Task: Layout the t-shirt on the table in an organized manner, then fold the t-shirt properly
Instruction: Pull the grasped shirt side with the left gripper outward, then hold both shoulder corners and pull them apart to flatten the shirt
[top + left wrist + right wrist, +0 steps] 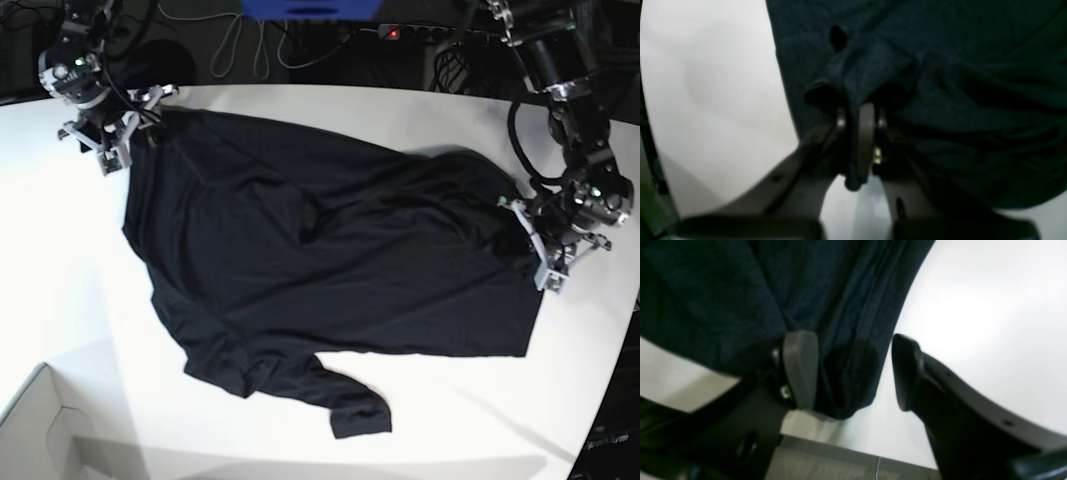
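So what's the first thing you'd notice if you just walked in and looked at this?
A big black t-shirt sprawls rumpled across the middle of the white table, one sleeve poking toward the near edge. At its corners sit two robot claws: the left gripper is pinched shut on a fold of cloth, while the right gripper hangs open over a hem corner. A white cardboard box peeks in at the near corner.

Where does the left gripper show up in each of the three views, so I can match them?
Left wrist: left gripper at lower centre, jaws pinched on a fold of the t-shirt.
Right wrist: not in it; only the other, open gripper shows.
Base: left gripper at the right edge of the t-shirt.
Shared landmark: the black t-shirt's edge against the white table.
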`<state>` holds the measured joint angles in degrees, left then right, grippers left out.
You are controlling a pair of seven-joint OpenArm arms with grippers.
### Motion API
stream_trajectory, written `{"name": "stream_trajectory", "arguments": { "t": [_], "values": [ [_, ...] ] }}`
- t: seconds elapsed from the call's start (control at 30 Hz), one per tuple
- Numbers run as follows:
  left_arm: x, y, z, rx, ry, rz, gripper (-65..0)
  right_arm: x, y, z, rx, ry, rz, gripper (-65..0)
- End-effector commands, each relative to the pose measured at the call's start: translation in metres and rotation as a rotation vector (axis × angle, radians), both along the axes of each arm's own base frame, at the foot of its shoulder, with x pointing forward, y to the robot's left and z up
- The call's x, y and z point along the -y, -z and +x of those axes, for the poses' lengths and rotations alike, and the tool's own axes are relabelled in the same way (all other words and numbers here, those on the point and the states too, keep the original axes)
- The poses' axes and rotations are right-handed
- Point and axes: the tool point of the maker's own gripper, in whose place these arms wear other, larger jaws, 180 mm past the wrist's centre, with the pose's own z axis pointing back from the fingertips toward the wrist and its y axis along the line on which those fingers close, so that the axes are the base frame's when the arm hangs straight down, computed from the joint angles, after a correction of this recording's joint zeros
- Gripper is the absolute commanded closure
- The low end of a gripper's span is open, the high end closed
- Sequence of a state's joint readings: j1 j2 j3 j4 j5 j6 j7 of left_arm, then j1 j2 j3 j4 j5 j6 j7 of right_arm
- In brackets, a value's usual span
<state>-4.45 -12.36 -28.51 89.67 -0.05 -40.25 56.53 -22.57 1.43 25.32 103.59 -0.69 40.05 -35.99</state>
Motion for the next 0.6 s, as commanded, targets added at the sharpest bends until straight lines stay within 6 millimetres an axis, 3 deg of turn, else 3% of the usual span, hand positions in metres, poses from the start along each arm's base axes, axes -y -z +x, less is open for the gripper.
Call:
{"name": "stream_trajectory", "arguments": {
  "t": [0.0, 0.2, 0.3, 0.4, 0.57],
  "values": [
    [-0.006, -0.015, 0.009, 0.044, -0.002, 0.017, -10.5, 0.001, -0.013, 0.012, 0.055, -0.008, -0.001, -35.2],
    [-0.032, -0.021, 0.001, 0.059, -0.066, 0.030, -37.9, 0.002, -0.015, 0.015, 0.064, -0.007, -0.004, -35.2],
    [-0.050, -0.025, -0.005, 0.072, -0.128, 0.025, -47.4, 0.002, -0.015, 0.015, 0.064, -0.007, -0.004, -35.2],
    [-0.067, -0.025, -0.013, 0.080, -0.192, 0.009, -52.3, 0.002, -0.015, 0.015, 0.064, -0.006, -0.004, -35.2],
    [-0.072, 0.022, -0.031, -0.036, -0.251, -0.084, -53.2, 0.002, -0.015, 0.016, 0.066, -0.006, -0.004, -35.2]
  ]
}}
